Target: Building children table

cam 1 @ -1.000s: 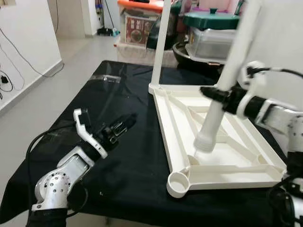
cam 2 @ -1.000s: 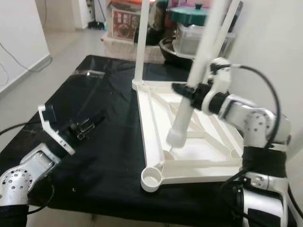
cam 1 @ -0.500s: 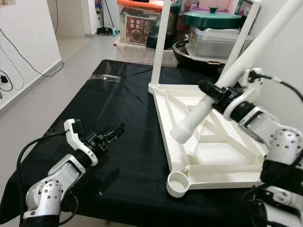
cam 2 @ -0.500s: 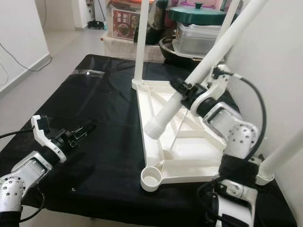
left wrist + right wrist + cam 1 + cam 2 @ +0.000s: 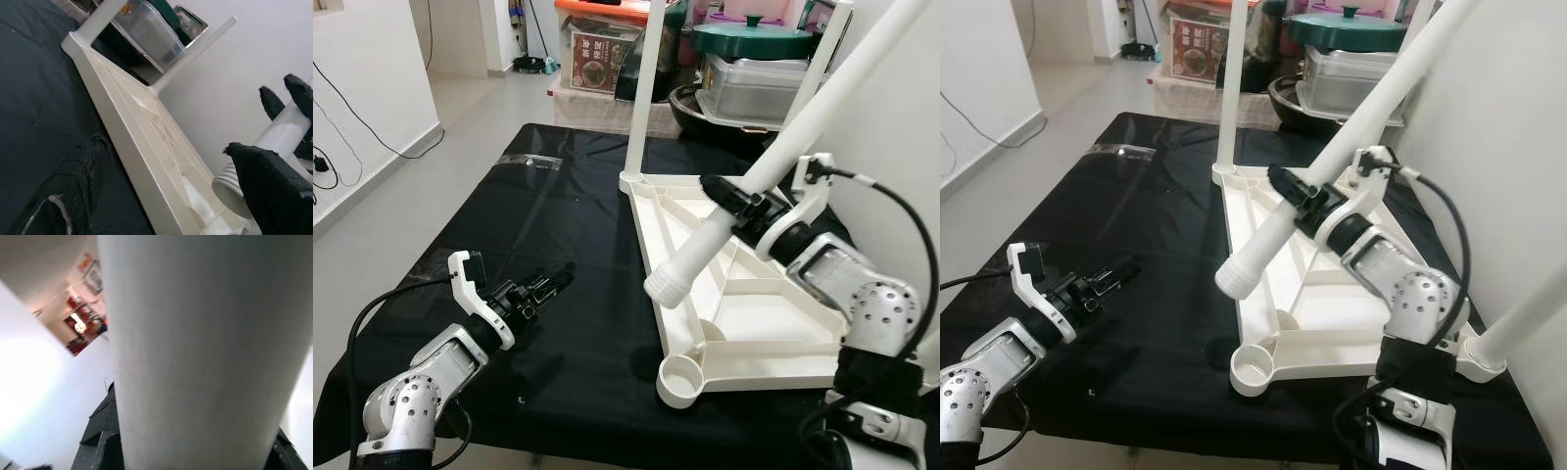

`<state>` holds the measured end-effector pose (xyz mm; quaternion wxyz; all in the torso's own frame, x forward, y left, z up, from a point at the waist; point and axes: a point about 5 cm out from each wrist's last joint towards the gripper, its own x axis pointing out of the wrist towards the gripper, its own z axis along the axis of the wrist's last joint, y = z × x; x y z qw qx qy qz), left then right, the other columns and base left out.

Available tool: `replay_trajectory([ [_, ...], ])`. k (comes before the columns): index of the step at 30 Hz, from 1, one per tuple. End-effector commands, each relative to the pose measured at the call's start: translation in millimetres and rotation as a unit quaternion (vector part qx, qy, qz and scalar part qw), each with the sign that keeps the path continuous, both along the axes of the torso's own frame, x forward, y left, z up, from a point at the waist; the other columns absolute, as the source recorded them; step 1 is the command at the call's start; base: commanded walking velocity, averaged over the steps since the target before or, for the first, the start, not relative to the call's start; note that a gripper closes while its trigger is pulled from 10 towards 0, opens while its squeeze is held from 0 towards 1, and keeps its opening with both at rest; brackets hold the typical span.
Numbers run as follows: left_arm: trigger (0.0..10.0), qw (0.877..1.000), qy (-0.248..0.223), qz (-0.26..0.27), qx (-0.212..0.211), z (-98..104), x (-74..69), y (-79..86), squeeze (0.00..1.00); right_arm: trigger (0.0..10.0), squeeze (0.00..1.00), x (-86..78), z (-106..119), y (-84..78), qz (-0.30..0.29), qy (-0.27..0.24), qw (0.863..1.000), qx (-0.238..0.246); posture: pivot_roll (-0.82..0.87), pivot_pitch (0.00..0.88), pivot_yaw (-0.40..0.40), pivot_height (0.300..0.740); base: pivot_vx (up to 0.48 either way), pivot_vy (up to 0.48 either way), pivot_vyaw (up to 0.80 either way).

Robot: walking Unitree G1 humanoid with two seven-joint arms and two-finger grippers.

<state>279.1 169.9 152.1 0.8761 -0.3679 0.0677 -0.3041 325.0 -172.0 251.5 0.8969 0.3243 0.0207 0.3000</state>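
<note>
while the right arm holds a leg up, the scene reads as follows:
bench (image 5: pixel 578 245): covered in black cloth, carries the white parts.
tabletop (image 5: pixel 773 323): white plastic panel, lying underside up on the right half of the bench, ribs showing, round socket (image 5: pixel 680 380) at its near left corner, nothing in it.
fitted legs: one white leg (image 5: pixel 646 88) stands upright in the far left corner, another (image 5: pixel 822 59) stands at the far right corner next to the wall.
loose leg (image 5: pixel 783 157): long white tube, tilted, ribbed lower end (image 5: pixel 668 286) in the air over the tabletop's left edge, upper end running up and right past the frame edge; not touching the tabletop.
right gripper (image 5: pixel 736 204): black fingers clamped round the loose leg a little above its ribbed end; right wrist view has the white tube close up across the lens.
left gripper (image 5: pixel 546 287): low over the black cloth, left of the tabletop and well apart from it, pointing toward it; fingers (image 5: pixel 78 181) spread apart, nothing between them, seen clearly in the left wrist view with the tabletop edge and the loose leg's end beyond.
background: storage boxes, a green lid (image 5: pixel 751 39) and a pan past the far end of the bench, white wall on the right, tiled floor (image 5: pixel 382 225) on the left.
</note>
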Motion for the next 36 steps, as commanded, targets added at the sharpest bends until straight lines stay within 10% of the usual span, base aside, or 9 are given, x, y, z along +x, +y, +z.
replay_trajectory([
  [1,10.0,1.0,-0.002,-0.024,0.001,0.7,-2.5,-2.7,0.0,0.0,0.0,-6.6,7.4,7.4,0.028,-0.041,0.999,-0.001,0.09,0.0,-0.086,0.74,0.0,0.0,0.0],
  [10,10.0,0.994,-0.023,-0.105,0.007,5.6,-10.2,-12.9,0.0,0.0,0.0,-27.6,22.9,31.1,0.157,-0.143,0.977,-0.017,0.09,0.0,-0.084,0.74,0.0,0.0,0.0],
  [23,10.0,0.952,-0.066,-0.29,0.076,15.9,-29.7,-24.7,0.0,0.0,0.0,-70.8,19.3,83.8,0.42,-0.221,0.88,-0.018,0.1,0.0,-0.089,0.74,0.0,0.0,0.0],
  [36,10.0,0.909,-0.115,-0.384,0.11,32.0,-44.8,-30.9,0.0,0.0,0.0,-69.3,14.3,93.3,0.469,-0.224,0.854,0.012,0.1,0.0,-0.093,0.74,0.0,0.0,0.0],
])
